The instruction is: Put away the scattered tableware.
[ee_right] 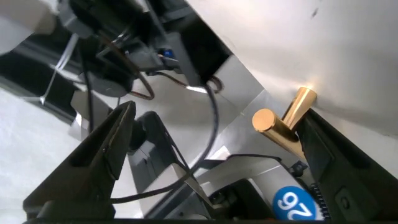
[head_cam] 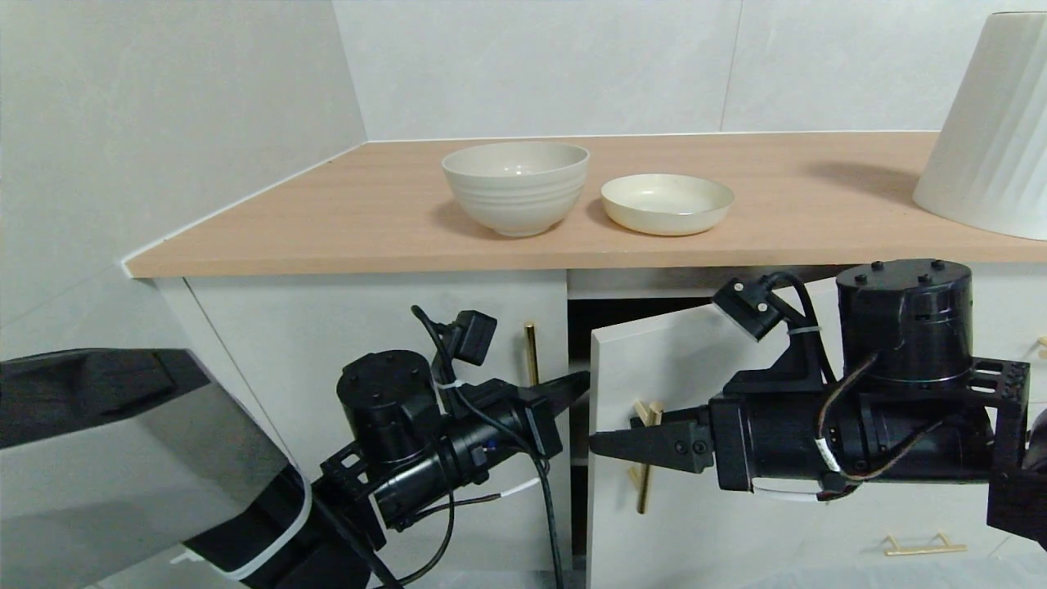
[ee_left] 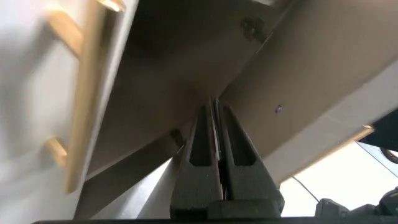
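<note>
Beige bowl (head_cam: 515,186) and cream dish (head_cam: 667,203) beside it sit on the bench (head_cam: 327,221); left end effector (head_cam: 572,384) clenched, right end effector (head_cam: 626,444) released astride door handle (head_cam: 644,491).

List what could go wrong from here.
The right claw is open around the brass handle of the ajar cabinet door; pulling now, it may slip off. The left claw, shut, pokes into the gap beside that door; if the door swings shut, it could be pinched.

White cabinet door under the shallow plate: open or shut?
Partly open. The white cabinet door is swung out from the frame, dark gap beside it; the open right gripper straddles its gold bar handle.
</note>
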